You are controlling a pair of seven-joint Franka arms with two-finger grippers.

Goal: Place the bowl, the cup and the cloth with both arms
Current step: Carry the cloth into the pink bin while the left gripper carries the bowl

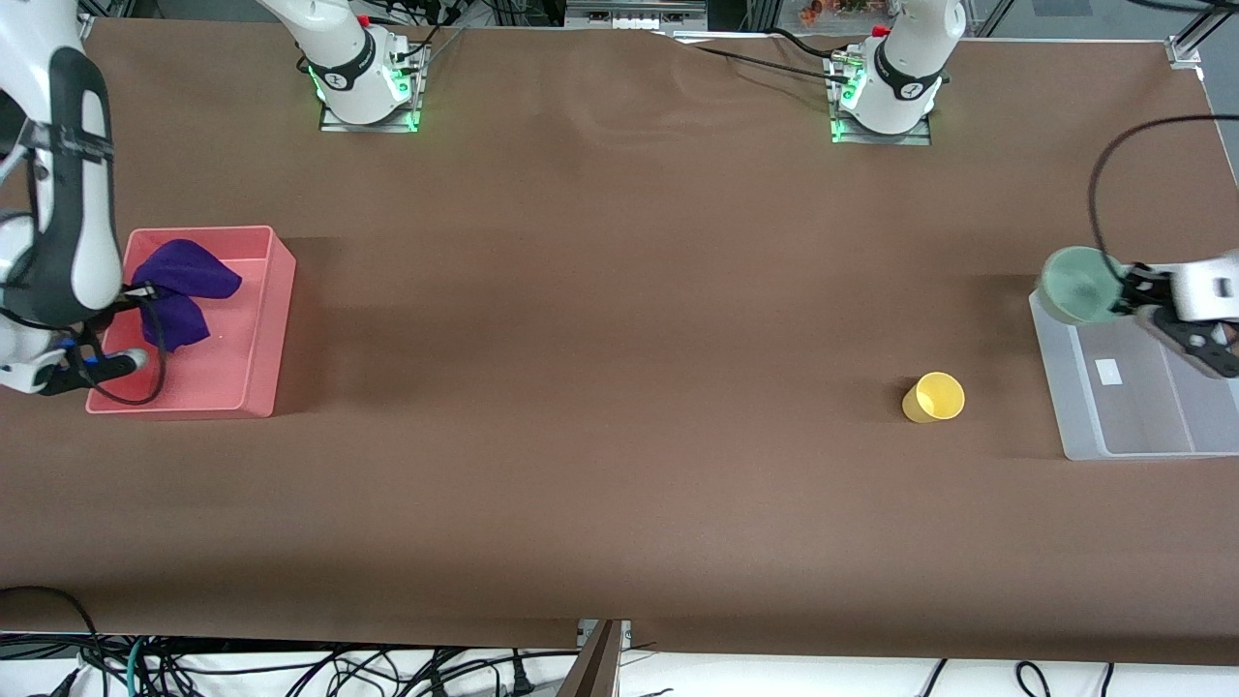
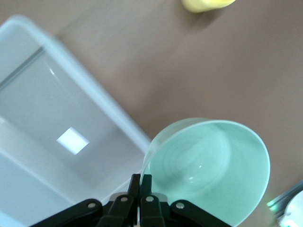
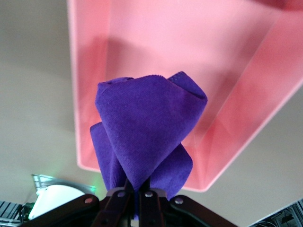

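Note:
The mint-green bowl hangs tilted over the clear bin's corner, pinched at its rim by my left gripper. In the left wrist view the fingers are shut on the bowl's rim, with the clear bin beneath. The purple cloth hangs bunched from my right gripper above the pink bin. The right wrist view shows that gripper shut on the cloth, over the pink bin. The yellow cup sits on the table beside the clear bin, also showing in the left wrist view.
The brown table stretches between the two bins. Both arm bases stand along its edge farthest from the front camera. Cables hang below the table's near edge.

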